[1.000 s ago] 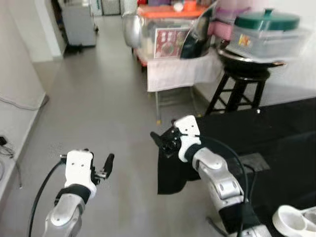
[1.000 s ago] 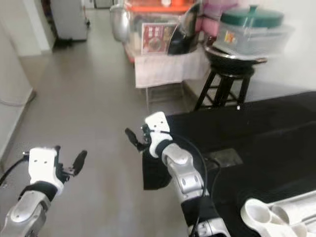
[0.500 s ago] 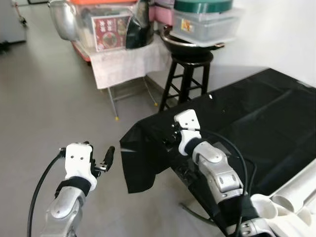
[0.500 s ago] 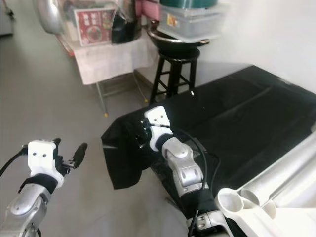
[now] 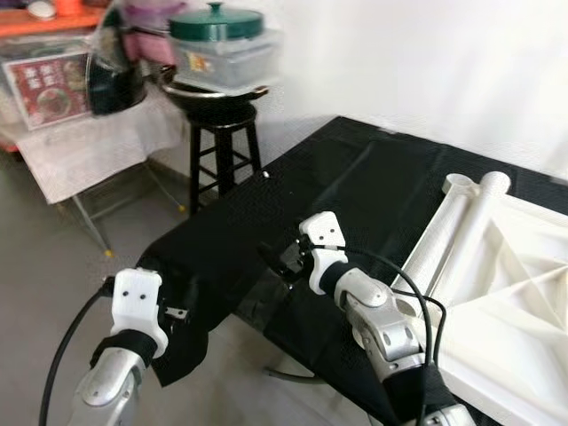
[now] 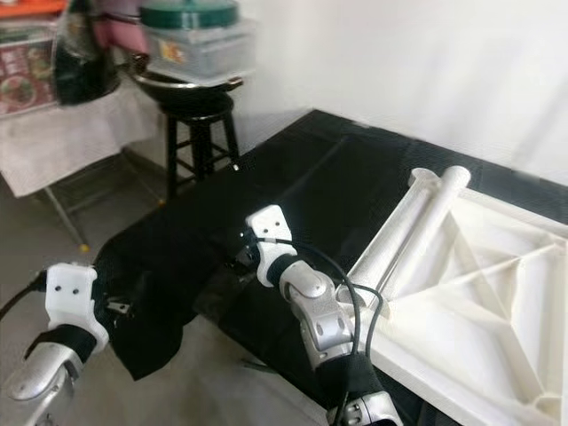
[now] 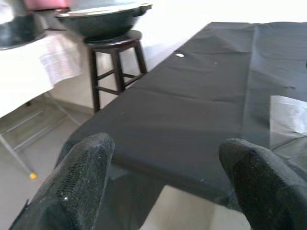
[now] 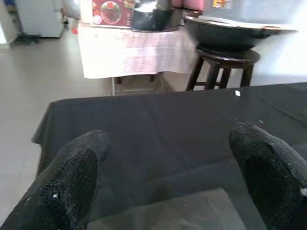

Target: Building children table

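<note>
An upturned white children's table top (image 5: 515, 293) lies at the right on a table draped in black cloth (image 5: 355, 186). Two white tube legs (image 5: 453, 222) lie side by side along its near-left edge. My right gripper (image 5: 280, 262) hovers open over the cloth, left of the legs, with nothing between its fingers (image 8: 72, 177). My left gripper (image 7: 168, 182) is open and empty by the cloth's hanging front-left corner; its fingers (image 7: 81, 187) point across the table.
A black stool (image 5: 222, 133) holding a dark pan and a lidded container with a green lid (image 5: 217, 40) stands beyond the table's far-left corner. A folding table with a white cloth (image 5: 80, 142) is further left. A shiny clear patch (image 8: 177, 211) lies on the cloth under the right gripper.
The camera has swung right, away from the hallway, so the black table and white table parts now come into view. Both grippers stay open and raised, but have moved, turned and come down a little.
</note>
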